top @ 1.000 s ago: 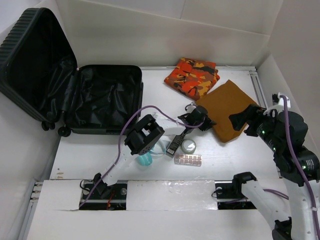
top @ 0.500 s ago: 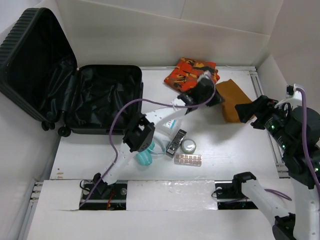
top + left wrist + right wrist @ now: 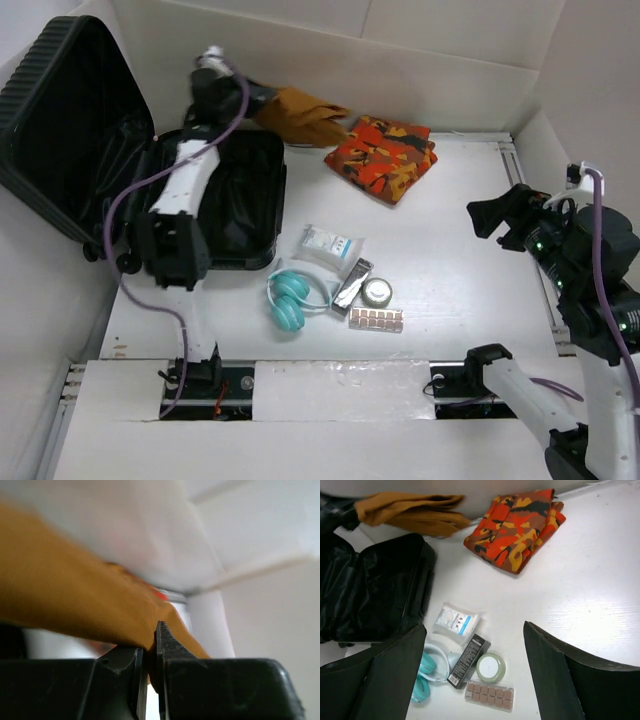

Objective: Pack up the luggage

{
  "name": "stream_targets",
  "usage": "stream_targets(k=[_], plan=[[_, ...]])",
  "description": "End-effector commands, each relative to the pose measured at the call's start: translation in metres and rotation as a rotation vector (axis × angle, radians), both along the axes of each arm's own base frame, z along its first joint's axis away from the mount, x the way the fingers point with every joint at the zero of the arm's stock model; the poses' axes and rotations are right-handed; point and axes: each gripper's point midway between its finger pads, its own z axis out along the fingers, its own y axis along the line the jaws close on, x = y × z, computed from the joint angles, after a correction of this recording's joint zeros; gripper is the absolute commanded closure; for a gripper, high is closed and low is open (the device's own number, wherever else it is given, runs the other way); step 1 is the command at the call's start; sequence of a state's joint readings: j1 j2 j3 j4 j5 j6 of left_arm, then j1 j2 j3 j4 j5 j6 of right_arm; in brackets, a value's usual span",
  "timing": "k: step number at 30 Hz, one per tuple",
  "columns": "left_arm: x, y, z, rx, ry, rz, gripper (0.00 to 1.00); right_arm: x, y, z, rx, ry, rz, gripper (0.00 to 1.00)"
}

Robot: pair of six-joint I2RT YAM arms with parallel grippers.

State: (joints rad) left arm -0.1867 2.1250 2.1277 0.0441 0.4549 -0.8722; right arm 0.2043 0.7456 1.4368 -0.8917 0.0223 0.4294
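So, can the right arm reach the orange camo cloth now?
Probably yes: the right gripper is open and empty, nothing lies between it and the orange camo cloth, and the left arm is away.

The white table (image 3: pixel 450 280) was occupied by black hard-shell luggage (image 3: pixel 245 200), folded orange camouflage cloth (image 3: pixel 383 157), a white plastic pouch (image 3: pixel 327 245), teal headphones (image 3: pixel 288 300) and a round green tin (image 3: pixel 377 291).

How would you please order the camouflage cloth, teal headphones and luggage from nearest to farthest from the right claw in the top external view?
From the right claw:
1. camouflage cloth, far side, near the middle.
2. teal headphones, near side, left of centre.
3. luggage, far left, lying open.
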Motion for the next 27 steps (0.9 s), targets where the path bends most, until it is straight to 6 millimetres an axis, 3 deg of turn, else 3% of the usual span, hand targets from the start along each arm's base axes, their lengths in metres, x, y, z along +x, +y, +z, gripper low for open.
stream_targets(k=[1,2,3,4,5,6,7,8,9,10,11,12,13,15,16,19,20,22,24,27], plan=[[-0.062,0.069,0.094,0.019,-0.326,0.071,1.00,0.005,0.013,0.004,0.003,-0.038,0.066,0.15],[-0.075,0.108,0.098,0.015,-0.349,0.134,1.00,0.007,0.013,-0.003,0.000,-0.022,0.067,0.15],[-0.083,0.121,0.091,0.001,-0.374,0.128,1.00,0.008,0.016,-0.004,0.002,-0.021,0.077,0.15],[-0.084,0.136,0.034,-0.005,-0.262,0.147,1.00,0.010,0.016,-0.012,-0.001,-0.002,0.077,0.15],[-0.089,0.150,0.015,-0.002,-0.231,0.177,1.00,0.007,0.015,-0.010,0.001,-0.012,0.077,0.15],[-0.099,0.176,0.009,0.017,-0.238,0.221,1.00,0.009,0.016,-0.016,-0.002,0.003,0.077,0.15],[-0.105,0.184,-0.013,0.018,-0.196,0.218,1.00,0.009,0.016,-0.016,-0.002,0.003,0.077,0.15],[-0.116,0.192,-0.064,-0.001,-0.083,0.230,1.00,0.010,0.016,-0.021,-0.004,0.015,0.077,0.15],[-0.130,0.212,-0.061,-0.015,-0.116,0.274,1.00,0.009,0.016,-0.023,-0.005,0.017,0.077,0.15],[-0.141,0.218,-0.073,-0.033,-0.099,0.297,1.00,0.008,0.016,-0.023,-0.005,0.017,0.077,0.15],[-0.157,0.221,-0.108,-0.054,-0.020,0.318,1.00,0.009,0.016,-0.028,-0.007,0.027,0.077,0.15],[-0.167,0.224,-0.115,-0.066,-0.002,0.335,1.00,0.010,0.016,-0.031,-0.008,0.036,0.077,0.15],[-0.178,0.226,-0.110,-0.063,-0.016,0.359,1.00,0.010,0.016,-0.032,-0.008,0.036,0.077,0.15],[-0.192,0.224,-0.125,-0.060,0.044,0.372,1.00,0.012,0.019,-0.037,-0.007,0.044,0.091,0.15],[-0.201,0.222,-0.114,-0.056,0.026,0.382,1.00,0.015,0.019,-0.039,-0.008,0.053,0.091,0.15],[-0.219,0.220,-0.121,-0.061,0.088,0.416,1.00,0.019,0.025,-0.045,-0.004,0.066,0.116,0.15],[-0.229,0.212,-0.128,-0.055,0.143,0.410,1.00,0.020,0.028,-0.047,-0.001,0.066,0.128,0.15],[-0.233,0.215,-0.150,-0.013,0.234,0.448,1.00,0.024,0.031,-0.047,0.001,0.068,0.140,0.15],[-0.241,0.219,-0.185,-0.004,0.378,0.479,1.00,0.026,0.033,-0.051,0.003,0.077,0.152,0.15],[-0.256,0.231,-0.207,0.018,0.518,0.554,0.58,0.026,0.035,-0.051,0.005,0.078,0.161,0.15]])
